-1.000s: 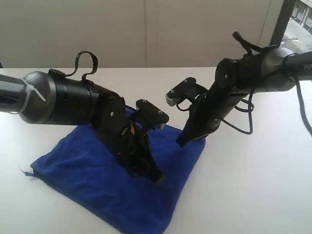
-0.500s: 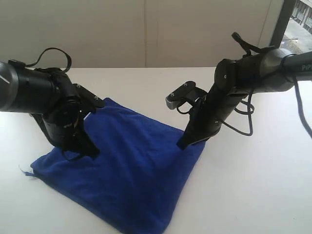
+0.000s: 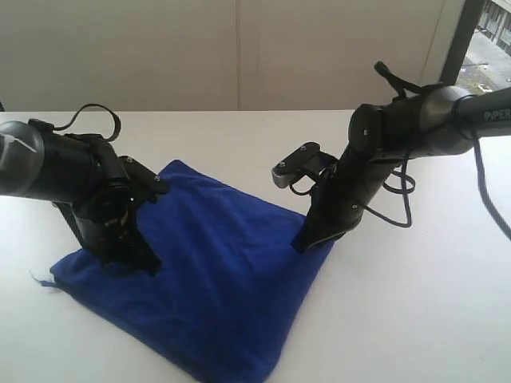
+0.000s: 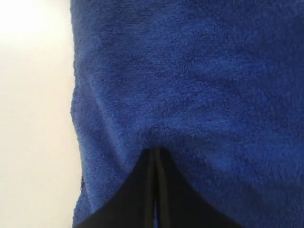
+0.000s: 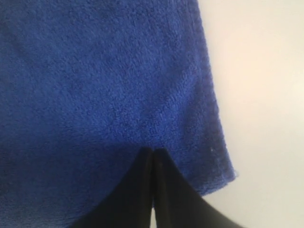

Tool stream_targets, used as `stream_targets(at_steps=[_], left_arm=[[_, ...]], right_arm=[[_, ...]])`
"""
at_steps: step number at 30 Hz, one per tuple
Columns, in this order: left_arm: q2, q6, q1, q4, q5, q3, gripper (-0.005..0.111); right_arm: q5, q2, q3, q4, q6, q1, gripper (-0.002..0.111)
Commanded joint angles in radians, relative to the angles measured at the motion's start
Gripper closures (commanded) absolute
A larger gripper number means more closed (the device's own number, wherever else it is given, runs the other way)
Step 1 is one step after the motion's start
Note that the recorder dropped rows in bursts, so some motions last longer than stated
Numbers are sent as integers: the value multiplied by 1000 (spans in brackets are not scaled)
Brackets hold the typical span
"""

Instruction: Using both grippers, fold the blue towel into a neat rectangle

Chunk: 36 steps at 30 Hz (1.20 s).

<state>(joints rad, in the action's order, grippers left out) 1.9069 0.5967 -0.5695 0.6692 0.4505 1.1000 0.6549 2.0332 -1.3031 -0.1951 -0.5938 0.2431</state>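
The blue towel (image 3: 223, 271) lies flat on the white table as a folded, roughly square pad, with a small pale tag (image 3: 37, 278) at its left corner. My left gripper (image 3: 148, 264) is shut, and its tips rest on the towel's left part, close to the edge; the left wrist view shows the closed tips (image 4: 155, 151) on the blue towel (image 4: 190, 85). My right gripper (image 3: 302, 243) is also shut, tips down on the towel's right corner. In the right wrist view its tips (image 5: 153, 151) touch the blue towel (image 5: 95, 71) close to the hem. Neither gripper has cloth between its jaws.
Bare white table (image 3: 415, 303) surrounds the towel on all sides. A pale wall (image 3: 239, 48) runs behind the table's far edge. Black cables (image 3: 395, 199) loop off the right arm above the table.
My left arm has swung from the middle of the towel over to its left side and set its tips down there. The right arm has barely shifted. The towel lies as before.
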Motion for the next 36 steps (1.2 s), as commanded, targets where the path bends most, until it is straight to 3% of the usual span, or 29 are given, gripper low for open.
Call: stream_targets(at_steps=[1, 14, 21, 30, 36], left_arm=[[24, 8, 37, -9, -16, -9, 107], [24, -168, 159, -11, -110, -7, 107], [36, -273, 170, -7, -179, 10, 107], [108, -344, 170, -29, -173, 89, 107], [149, -542, 170, -215, -184, 169, 107]], right_arm=[[29, 27, 2, 13, -8, -5, 108], [133, 43, 2, 13, 87, -3, 108], [148, 39, 51, 13, 131, 33, 108], [66, -23, 203, 15, 221, 111, 108], [31, -100, 273, 17, 277, 168, 108]])
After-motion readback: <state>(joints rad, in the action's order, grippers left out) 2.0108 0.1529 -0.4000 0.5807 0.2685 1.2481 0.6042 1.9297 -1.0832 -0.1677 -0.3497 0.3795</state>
